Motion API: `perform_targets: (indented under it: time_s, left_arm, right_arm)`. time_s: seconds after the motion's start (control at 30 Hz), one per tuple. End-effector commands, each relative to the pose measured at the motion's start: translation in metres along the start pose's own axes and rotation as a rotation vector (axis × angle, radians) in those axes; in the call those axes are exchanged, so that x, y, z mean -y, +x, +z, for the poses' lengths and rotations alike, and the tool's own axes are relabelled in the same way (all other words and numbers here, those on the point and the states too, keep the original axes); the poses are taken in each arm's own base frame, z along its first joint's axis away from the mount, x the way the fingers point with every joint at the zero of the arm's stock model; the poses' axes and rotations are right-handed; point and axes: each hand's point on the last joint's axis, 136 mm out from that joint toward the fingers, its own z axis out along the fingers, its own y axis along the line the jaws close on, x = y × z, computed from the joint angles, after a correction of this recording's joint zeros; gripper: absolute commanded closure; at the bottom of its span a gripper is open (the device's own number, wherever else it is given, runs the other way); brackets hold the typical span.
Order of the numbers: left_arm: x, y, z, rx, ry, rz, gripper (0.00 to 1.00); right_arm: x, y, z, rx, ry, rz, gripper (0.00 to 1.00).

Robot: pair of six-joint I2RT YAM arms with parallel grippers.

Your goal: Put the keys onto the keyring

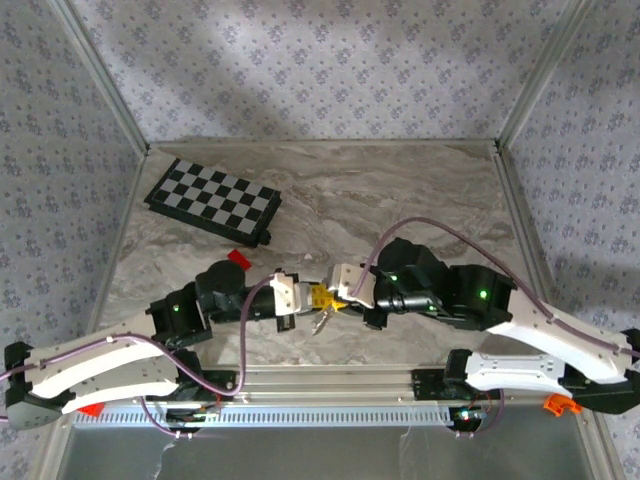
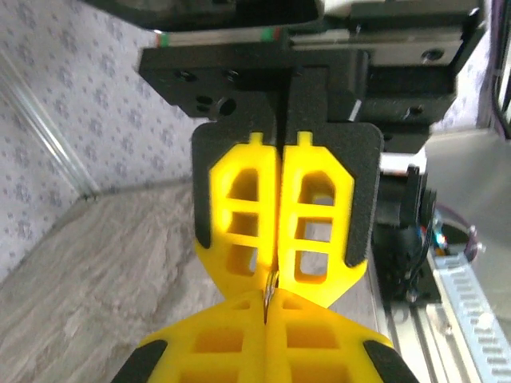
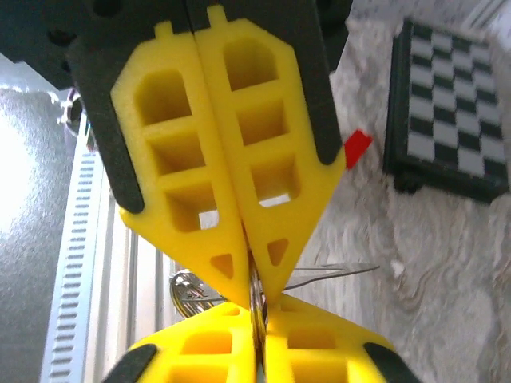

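My left gripper (image 1: 311,297) and right gripper (image 1: 333,297) meet tip to tip high over the front middle of the table (image 1: 400,200). Both are shut on the keyring (image 2: 271,285), a thin silvery wire seen edge-on between the yellow fingertips. In the left wrist view my left gripper (image 2: 267,302) is at the bottom and the right gripper (image 2: 279,275) comes in from above. In the right wrist view the right gripper (image 3: 259,309) is below and the left gripper (image 3: 254,281) above. A silvery wire loop (image 3: 188,291) sticks out left of the tips. A thin flat silvery blade (image 3: 335,274), probably one of the keys, juts right.
A folded chessboard (image 1: 213,200) lies at the back left, with a small red block (image 1: 237,258) just in front of it. An aluminium rail (image 1: 330,385) runs along the near edge between the arm bases. Patterned walls close the back and both sides.
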Motion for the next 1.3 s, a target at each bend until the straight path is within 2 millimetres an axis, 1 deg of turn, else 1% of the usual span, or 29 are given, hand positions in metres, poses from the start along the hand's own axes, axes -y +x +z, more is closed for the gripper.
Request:
perform_targets:
  time_s: [0.0,0.07,0.27,0.37,0.63,0.83,0.97,1.13,1.27]
  left_arm:
    - [-0.005,-0.031,-0.006,0.143,-0.021,-0.015,1.0]
    - [-0.001,-0.037,-0.008,0.187,0.001,-0.028,1.0]
    - [0.004,-0.052,-0.015,0.297,0.028,-0.056,1.0]
    - [0.004,-0.055,-0.017,0.332,0.027,-0.074,1.0]
    - [0.005,-0.063,-0.023,0.381,0.034,-0.083,1.0]
    - [0.006,-0.065,-0.026,0.389,0.041,-0.086,1.0]
    - [0.007,-0.065,-0.028,0.394,0.043,-0.087,1.0]
    - [0.008,-0.067,-0.029,0.403,0.05,-0.088,1.0]
    - [0.008,-0.07,-0.03,0.423,0.057,-0.085,1.0]
  right_arm:
    - [-0.002,-0.008,-0.01,0.094,0.009,0.004,0.83]
    - [-0.007,-0.009,-0.013,0.111,-0.018,0.014,0.82]
    - [-0.006,-0.011,-0.013,0.131,-0.014,0.016,0.82]
    - [-0.01,-0.01,-0.013,0.14,-0.035,0.014,0.82]
    - [-0.011,-0.007,-0.016,0.146,-0.037,0.014,0.81]
    - [-0.011,-0.011,-0.023,0.185,-0.026,0.011,0.85]
    - [-0.01,-0.014,-0.027,0.199,-0.026,0.009,0.91]
    - [-0.011,-0.011,-0.021,0.175,-0.041,0.018,1.0]
    - [-0.011,-0.008,-0.013,0.133,-0.051,0.03,1.0]
